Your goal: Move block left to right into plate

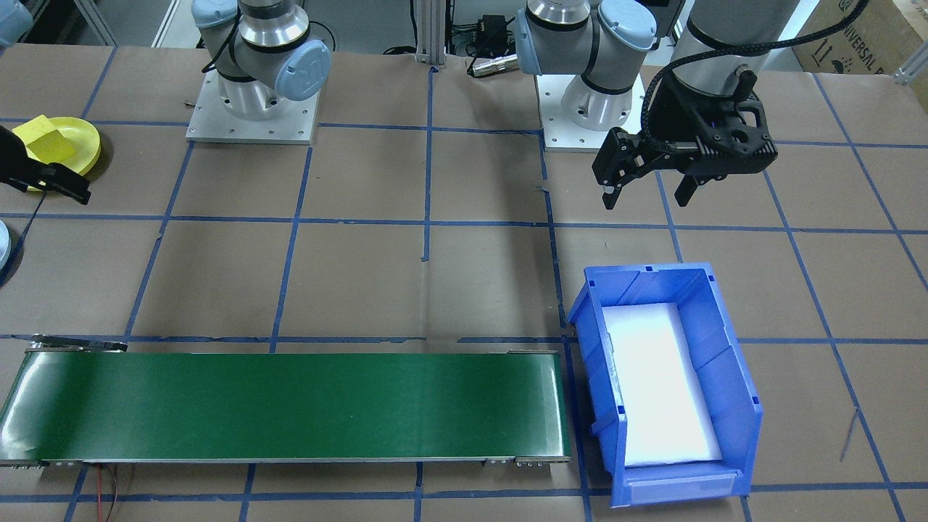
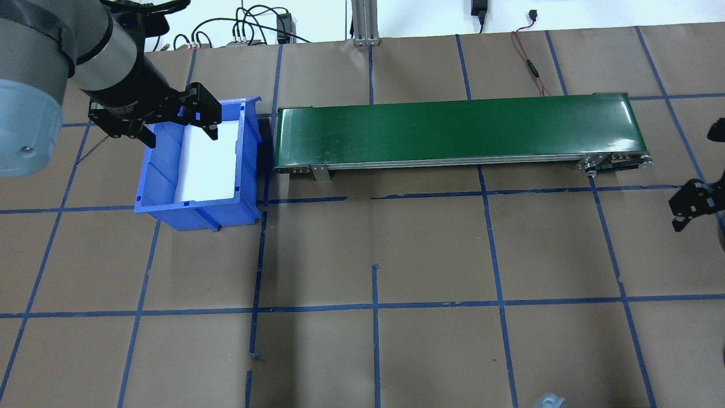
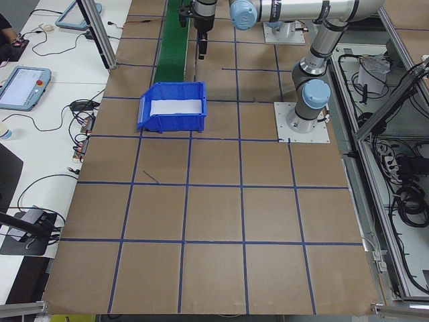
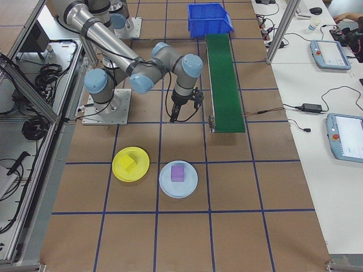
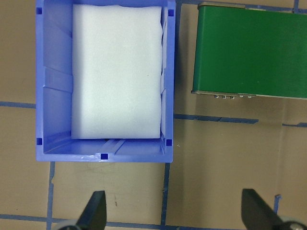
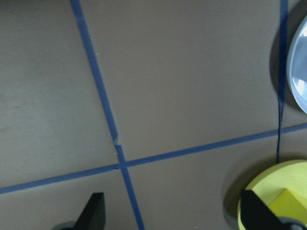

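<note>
Yellow plate on the desk, near the robot's right end. Seen whole only in the exterior right view. A yellow block already sits in it. In the front-facing view the plate is partly covered by the right hand, itself cut off by the frame edge. The right wrist view catches only a slice of the plate and a corner of the block at the bottom right.

Just beside it, a pale blue plate holding a purple block. Both show only in the exterior right view, apart from a rim sliver in the right wrist and front-facing views. The overhead view shows neither plate.

Right hand: fingers spread, nothing between them, above bare desk beside the yellow plate. Overhead shows just its black tips at the frame's right edge.

Left hand: fingers spread, empty, hanging near the blue bin. Bin holds a white foam pad, best seen from the left wrist. Green conveyor belt lies between the bin and the plates' end, its near end just beside the bin.

Exterior left view: the far arm's hand is too small to judge.
</note>
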You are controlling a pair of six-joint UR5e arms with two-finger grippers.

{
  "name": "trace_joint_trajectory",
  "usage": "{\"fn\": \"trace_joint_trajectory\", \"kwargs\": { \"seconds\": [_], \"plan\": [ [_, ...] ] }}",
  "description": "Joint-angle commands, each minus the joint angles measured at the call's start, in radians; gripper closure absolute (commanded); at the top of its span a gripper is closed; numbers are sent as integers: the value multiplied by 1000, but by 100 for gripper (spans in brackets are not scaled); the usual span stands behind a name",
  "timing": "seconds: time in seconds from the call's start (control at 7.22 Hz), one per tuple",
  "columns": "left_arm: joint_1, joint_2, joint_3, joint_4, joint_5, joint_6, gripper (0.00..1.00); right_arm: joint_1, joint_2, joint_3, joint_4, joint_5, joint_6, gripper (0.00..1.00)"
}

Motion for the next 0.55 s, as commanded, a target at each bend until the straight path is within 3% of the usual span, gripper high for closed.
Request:
{"fn": "trace_joint_trajectory", "kwargs": {
  "seconds": [0.0,0.14,0.28,0.42],
  "plan": [
    [1,0,0,0,0,1,0,230,-63,-94,172,113,213,0],
    [1,3,1,0,5,3,0,290,-103,-125,197,181,237,0],
    [-1,6,1,-1,5,3,0,353,-114,-162,192,194,240,0],
    [-1,8,0,-1,5,3,0,413,-114,-265,265,194,246,0]
  ]
}}
